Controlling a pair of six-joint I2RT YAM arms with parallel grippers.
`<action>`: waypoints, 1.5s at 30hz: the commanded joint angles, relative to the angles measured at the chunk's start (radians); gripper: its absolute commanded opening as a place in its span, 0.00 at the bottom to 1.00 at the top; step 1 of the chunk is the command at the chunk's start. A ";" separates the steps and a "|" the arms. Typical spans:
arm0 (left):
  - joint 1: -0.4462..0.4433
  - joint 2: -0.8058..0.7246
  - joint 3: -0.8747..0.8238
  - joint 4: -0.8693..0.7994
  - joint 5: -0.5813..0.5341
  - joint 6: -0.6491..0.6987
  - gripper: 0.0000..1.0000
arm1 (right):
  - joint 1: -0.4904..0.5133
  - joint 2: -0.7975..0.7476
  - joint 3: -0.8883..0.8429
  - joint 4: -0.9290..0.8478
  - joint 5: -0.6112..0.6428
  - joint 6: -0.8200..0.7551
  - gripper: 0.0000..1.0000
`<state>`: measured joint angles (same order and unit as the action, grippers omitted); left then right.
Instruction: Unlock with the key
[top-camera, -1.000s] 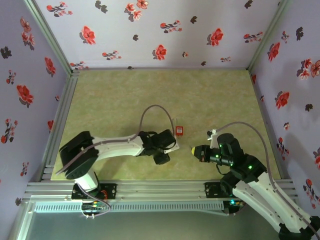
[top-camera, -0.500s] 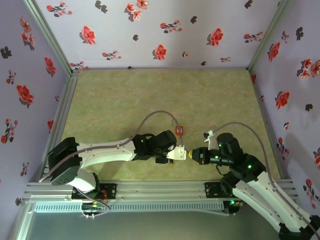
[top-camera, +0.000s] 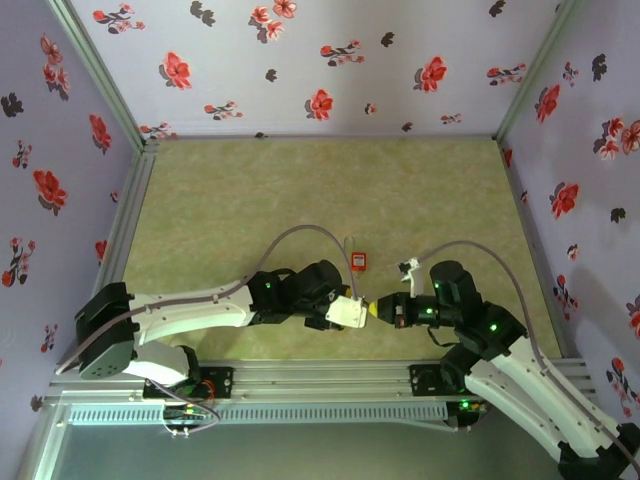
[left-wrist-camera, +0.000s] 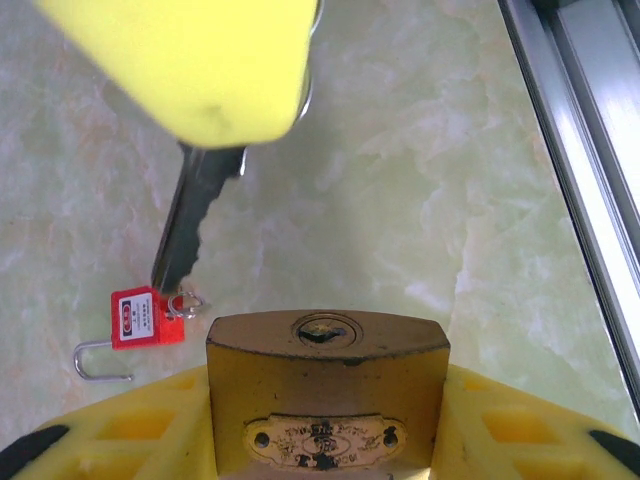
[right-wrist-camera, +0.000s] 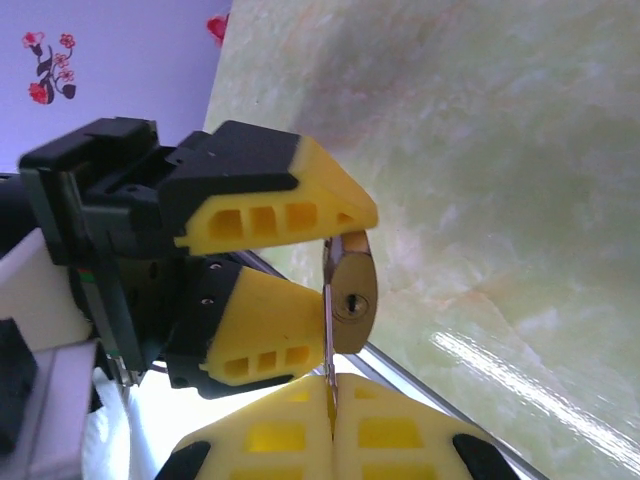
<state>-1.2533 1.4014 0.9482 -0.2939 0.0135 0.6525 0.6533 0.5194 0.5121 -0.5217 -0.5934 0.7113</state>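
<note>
Down at the near edge of the pale green marbled table (top-camera: 250, 200), the two arms meet nose to nose. The left gripper (top-camera: 366, 310) and the right gripper (top-camera: 386, 308) are almost touching.

From overhead you can't see what either one carries. The left wrist camera shows it. The left gripper (left-wrist-camera: 325, 420) is clamped on a brass padlock (left-wrist-camera: 325, 400), one yellow finger on each side of the body. The keyhole face is turned up and the slot is empty.

Above and to the left of it, a yellow fingertip (left-wrist-camera: 210, 60) of the right gripper pinches the key (left-wrist-camera: 192, 225), a thin dark-silver metal blade. The key sits off to the left of the keyhole and is not in it.

The right wrist camera shows the right gripper (right-wrist-camera: 330, 425) squeezed nearly flat together, with the key (right-wrist-camera: 328, 372) edge-on between its fingers. The key runs up along the keyhole face of the brass padlock (right-wrist-camera: 352, 290). I can't tell whether its tip touches.

A small red squarish piece with a white label and a silver U-shaped loop (top-camera: 358, 262) lies flat on the table just beyond the grippers. It shows more clearly in the left wrist view (left-wrist-camera: 145, 318), with a little ring at its side. A grey aluminium rail (left-wrist-camera: 580, 120) runs along the table's edge.
</note>
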 joint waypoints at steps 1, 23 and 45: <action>-0.008 -0.028 0.005 0.063 0.028 0.027 0.00 | 0.002 0.017 -0.031 0.049 -0.043 0.017 0.00; -0.013 0.010 0.055 0.013 0.047 0.021 0.00 | 0.048 0.032 -0.087 0.050 -0.049 0.003 0.00; -0.076 0.057 0.123 -0.054 0.062 0.048 0.00 | 0.074 0.080 -0.090 0.066 -0.028 -0.033 0.00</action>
<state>-1.2896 1.4540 1.0016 -0.3939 0.0219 0.6674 0.7250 0.5800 0.4160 -0.4686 -0.6407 0.7063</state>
